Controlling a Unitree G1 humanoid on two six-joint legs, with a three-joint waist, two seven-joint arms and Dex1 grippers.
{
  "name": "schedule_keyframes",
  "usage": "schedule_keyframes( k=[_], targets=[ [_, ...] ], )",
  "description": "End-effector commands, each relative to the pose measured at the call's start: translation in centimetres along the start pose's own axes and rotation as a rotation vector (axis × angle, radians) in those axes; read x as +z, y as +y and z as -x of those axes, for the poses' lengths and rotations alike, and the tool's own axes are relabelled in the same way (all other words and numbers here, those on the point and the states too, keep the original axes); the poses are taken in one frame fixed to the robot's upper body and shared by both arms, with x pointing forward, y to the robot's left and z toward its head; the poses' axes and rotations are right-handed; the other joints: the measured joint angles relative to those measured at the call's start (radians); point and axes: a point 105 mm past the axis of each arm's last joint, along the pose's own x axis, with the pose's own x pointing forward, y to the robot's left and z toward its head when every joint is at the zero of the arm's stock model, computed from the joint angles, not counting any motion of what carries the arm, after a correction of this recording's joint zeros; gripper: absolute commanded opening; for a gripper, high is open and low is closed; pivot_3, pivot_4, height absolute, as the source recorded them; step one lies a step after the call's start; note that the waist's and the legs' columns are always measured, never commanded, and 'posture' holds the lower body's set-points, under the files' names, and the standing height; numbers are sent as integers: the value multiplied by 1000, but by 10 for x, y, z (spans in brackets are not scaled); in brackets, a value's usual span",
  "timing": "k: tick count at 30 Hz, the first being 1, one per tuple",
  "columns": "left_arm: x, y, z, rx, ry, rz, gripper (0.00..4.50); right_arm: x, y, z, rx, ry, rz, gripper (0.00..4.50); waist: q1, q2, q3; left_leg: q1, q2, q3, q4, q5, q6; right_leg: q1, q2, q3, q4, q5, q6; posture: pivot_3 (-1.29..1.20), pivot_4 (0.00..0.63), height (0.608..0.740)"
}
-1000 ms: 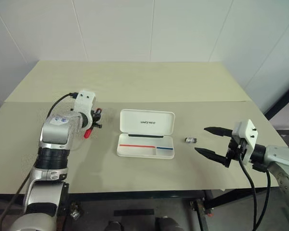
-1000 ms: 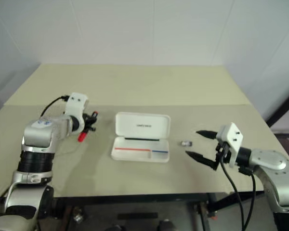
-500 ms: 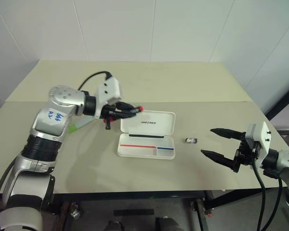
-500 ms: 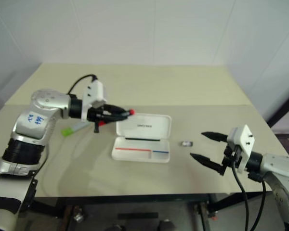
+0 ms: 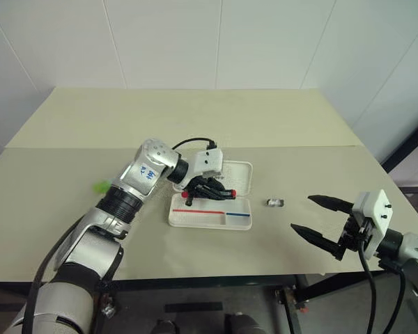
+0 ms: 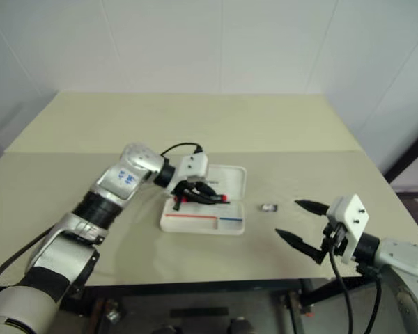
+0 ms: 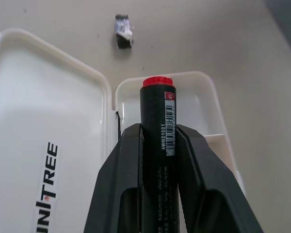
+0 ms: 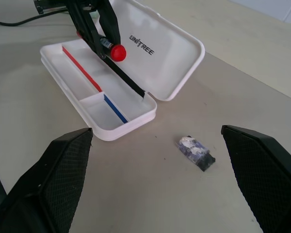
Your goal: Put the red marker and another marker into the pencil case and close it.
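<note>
Two tools: left tool (image 5: 216,191) grips the red marker (image 7: 157,145) above the open pencil case (image 5: 226,217) (lid back); right tool (image 5: 322,218) gapes wide, well apart.

A pale beige table (image 5: 216,118) stands against a white wall. The open white pencil case (image 5: 212,203) lies on it near the middle, a little toward the front edge, with its lid resting flat behind the tray. Just beside the case, on its right, lies a small silvery block (image 5: 275,202). A green marker (image 5: 99,186) lies toward the left edge.
</note>
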Motion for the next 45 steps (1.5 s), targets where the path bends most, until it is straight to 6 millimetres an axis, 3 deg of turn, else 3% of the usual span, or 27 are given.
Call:
schedule_keyframes(
  k=[1, 11, 22, 23, 31, 37, 41, 45],
  targets=[
    [14, 9, -2, 14, 13, -68, 619, 13, 0, 6, -40, -36, 52, 4500, 1, 0, 0, 0, 0, 0, 0, 0, 0, 0, 0, 0, 0, 0, 0, 0, 150, 740],
    [5, 10, -9, -9, 54, -104, 619, 10, 4, 13, -81, -21, 46, 4500, 1, 0, 0, 0, 0, 0, 0, 0, 0, 0, 0, 1, 0, -1, 1, 0, 150, 740],
    [10, 7, -10, -31, 24, -63, 4307, 10, 0, 12, -82, -20, 51, 4500, 1, 0, 0, 0, 0, 0, 0, 0, 0, 0, 0, 1, 0, 0, 1, 0, 150, 740],
    [10, 7, -9, -30, 21, -63, 4442, 10, 0, 12, -81, -21, 51, 4500, 1, 0, 0, 0, 0, 0, 0, 0, 0, 0, 0, 1, 1, 0, 1, 0, 150, 740],
    [22, 12, 11, 51, -71, -29, 4442, 9, 1, 5, -54, -30, 48, 4500, 0, 0, 0, 0, 0, -1, 0, 0, 0, 0, 0, 1, 1, -1, 1, 0, 150, 740],
    [21, 0, 53, 135, -220, -46, 4442, 8, 0, 0, -16, -29, 47, 4500, -5, 0, 0, 2, 1, 0, -1, 0, 0, 0, 0, 1, 3, -1, 1, 0, 150, 740],
    [4, -5, 74, 200, -179, 39, 4442, 10, -3, -1, 4, -38, 57, 4500, 0, 0, 0, 2, 1, 0, 2, 0, 0, 0, 0, 0, 5, -1, 1, 0, 150, 740],
    [-13, 2, 101, 367, -162, 98, 4442, 10, -6, -2, 21, -36, 62, 4500, 0, 0, 0, 2, 1, 0, 2, 0, 0, 1, -1, 0, 5, -1, 1, 0, 150, 740]
  ],
)
